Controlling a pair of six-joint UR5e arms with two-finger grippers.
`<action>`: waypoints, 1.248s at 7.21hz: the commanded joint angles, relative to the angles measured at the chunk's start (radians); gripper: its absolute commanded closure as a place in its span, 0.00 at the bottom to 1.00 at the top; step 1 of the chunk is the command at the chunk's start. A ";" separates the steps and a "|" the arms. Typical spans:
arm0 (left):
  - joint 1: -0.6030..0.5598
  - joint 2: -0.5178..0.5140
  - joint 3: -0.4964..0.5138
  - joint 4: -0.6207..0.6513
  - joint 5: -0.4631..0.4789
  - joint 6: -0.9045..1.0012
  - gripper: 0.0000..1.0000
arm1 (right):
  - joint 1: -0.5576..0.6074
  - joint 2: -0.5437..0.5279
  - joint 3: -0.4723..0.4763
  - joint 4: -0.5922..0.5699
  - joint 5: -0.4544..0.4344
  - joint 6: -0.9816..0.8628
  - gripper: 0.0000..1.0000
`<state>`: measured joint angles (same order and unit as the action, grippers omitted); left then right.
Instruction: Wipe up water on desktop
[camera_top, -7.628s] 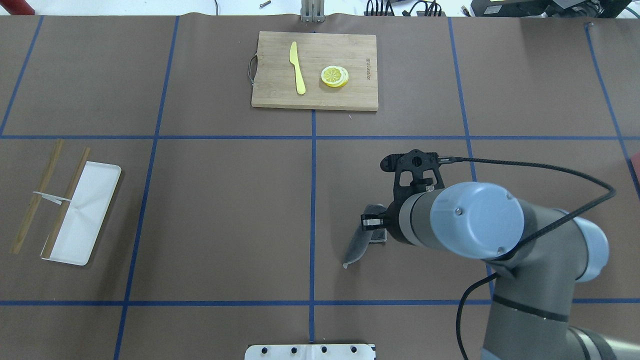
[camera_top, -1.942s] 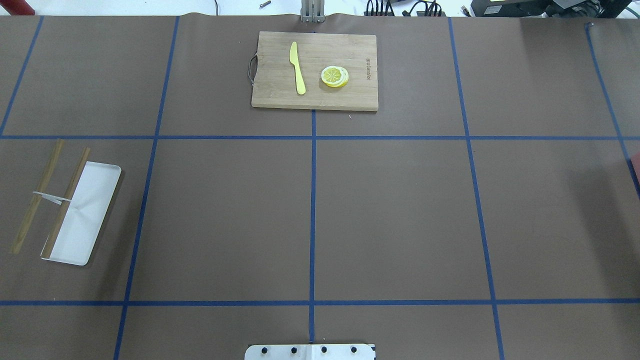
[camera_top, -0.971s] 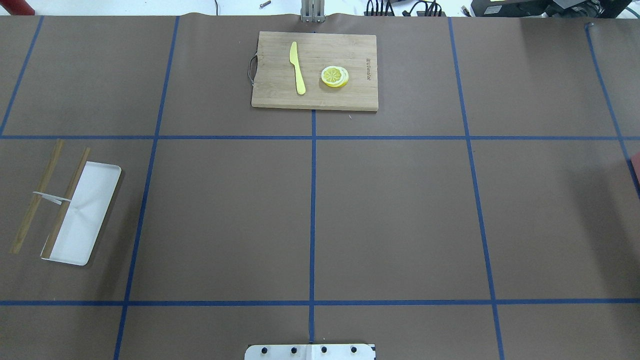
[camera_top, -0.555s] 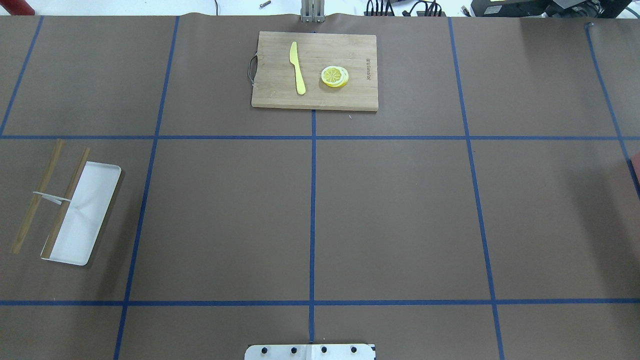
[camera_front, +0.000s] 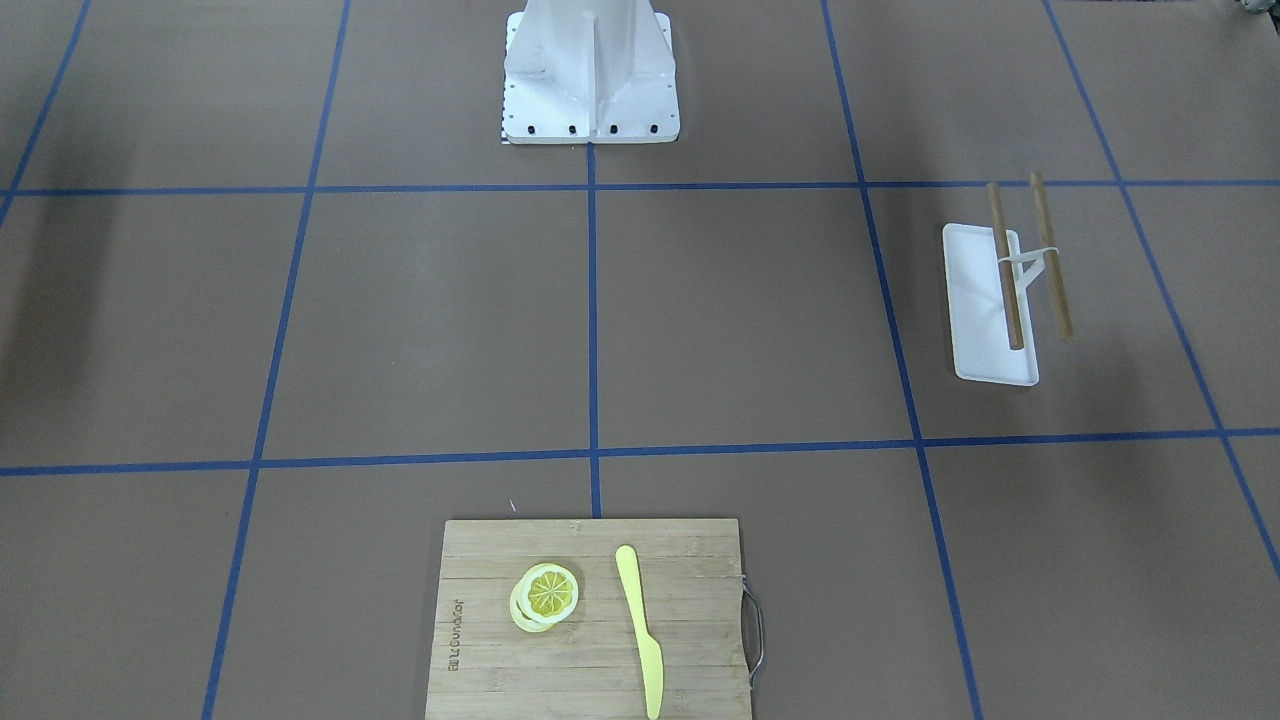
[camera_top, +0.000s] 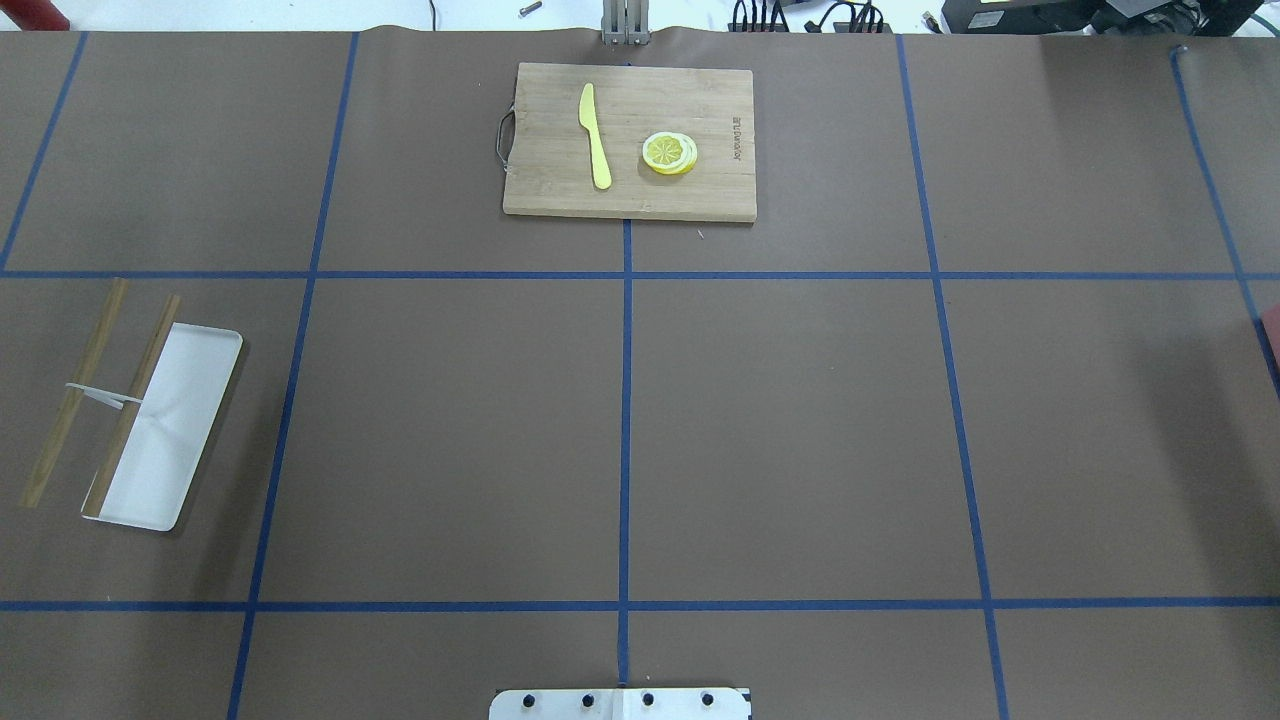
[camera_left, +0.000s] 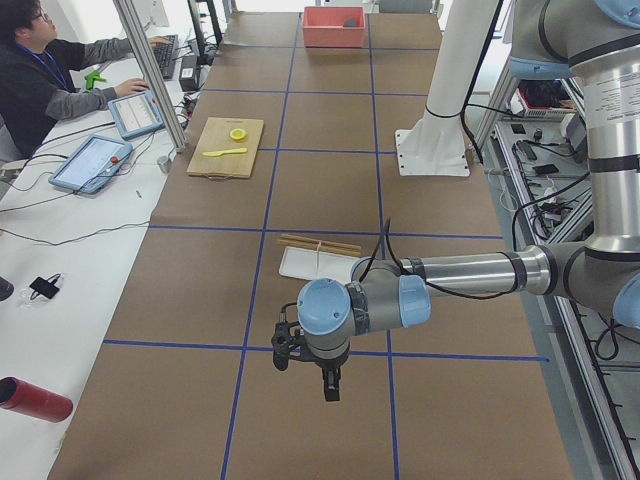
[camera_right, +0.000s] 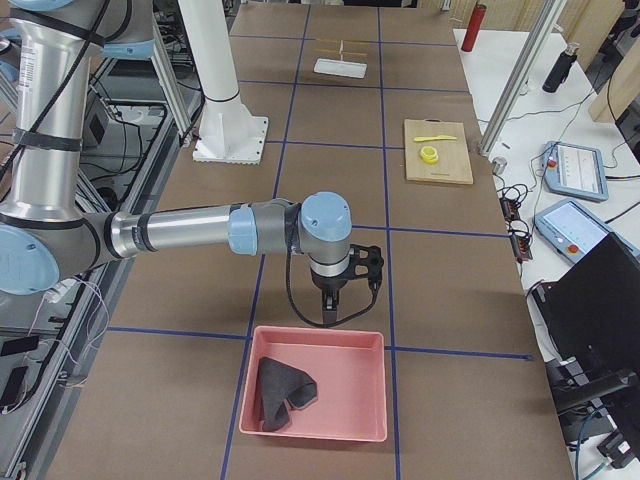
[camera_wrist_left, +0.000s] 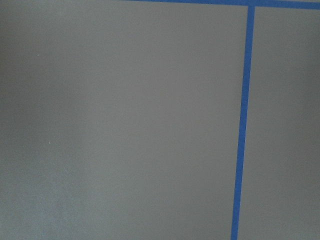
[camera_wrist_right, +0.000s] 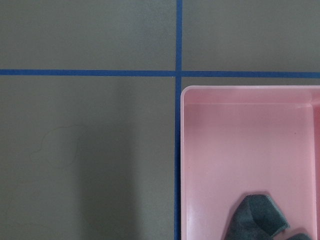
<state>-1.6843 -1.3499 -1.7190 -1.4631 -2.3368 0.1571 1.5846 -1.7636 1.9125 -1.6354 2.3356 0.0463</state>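
Overhead and front-facing cameras look down from opposite sides on the same desktop (camera_top: 800, 430).

We see a matt brown papery desktop (camera_top: 800, 440), a grained wooden cutting board (camera_top: 630, 195), and a smooth pink plastic bin (camera_right: 340, 385) holding dark cloth (camera_right: 280, 395).

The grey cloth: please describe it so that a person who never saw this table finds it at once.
Go to the end of the brown desktop on the robot's right, where a pink bin stands. The cloth lies crumpled in the bin, toward one corner. It is the only dark, soft thing there, against bare pink.
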 joint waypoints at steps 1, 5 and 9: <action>0.000 0.000 -0.001 0.001 0.001 -0.001 0.01 | 0.000 0.000 0.000 0.000 0.001 0.001 0.00; 0.009 -0.012 -0.004 0.001 0.001 -0.001 0.01 | 0.000 -0.011 -0.001 -0.001 0.001 0.004 0.00; 0.028 -0.005 -0.008 0.003 0.002 -0.005 0.01 | 0.003 -0.066 -0.007 -0.001 -0.019 -0.014 0.00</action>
<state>-1.6584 -1.3586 -1.7275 -1.4615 -2.3359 0.1554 1.5875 -1.8099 1.9076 -1.6369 2.3165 0.0435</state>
